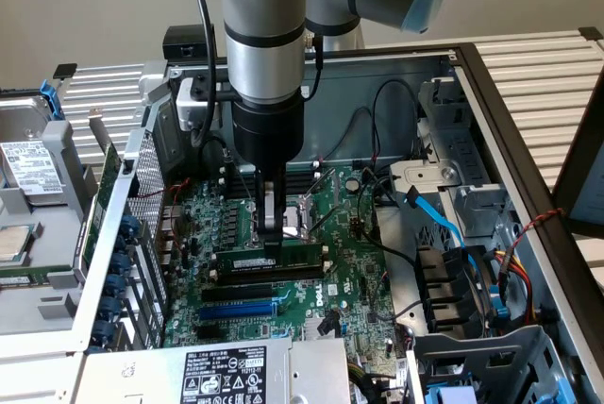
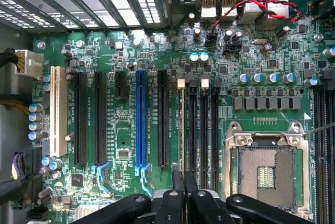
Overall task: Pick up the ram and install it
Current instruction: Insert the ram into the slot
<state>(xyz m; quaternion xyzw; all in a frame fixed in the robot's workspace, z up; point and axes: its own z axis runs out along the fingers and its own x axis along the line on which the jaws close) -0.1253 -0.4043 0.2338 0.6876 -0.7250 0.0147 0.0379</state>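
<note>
Pincer (image 2: 184,178) is closest in my wrist cam, fingers clamped on the ram (image 1: 274,260), w/ the CPU socket (image 2: 267,169) and blue slot (image 2: 141,116) laid out beyond. Ext. view gives what the wrist cam doesn't: the ram's face, a long green stick w/ white sticker, upright on edge along the mobo (image 1: 349,272) slots. Mobo print looks like DELL; PSU label (image 1: 224,373) text too small to read.

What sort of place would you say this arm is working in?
Most likely a computer assembly or repair bench: an opened desktop case lies flat, its green motherboard exposed with an empty processor socket, and the gripper is closed on the ram at the memory slots.
</note>
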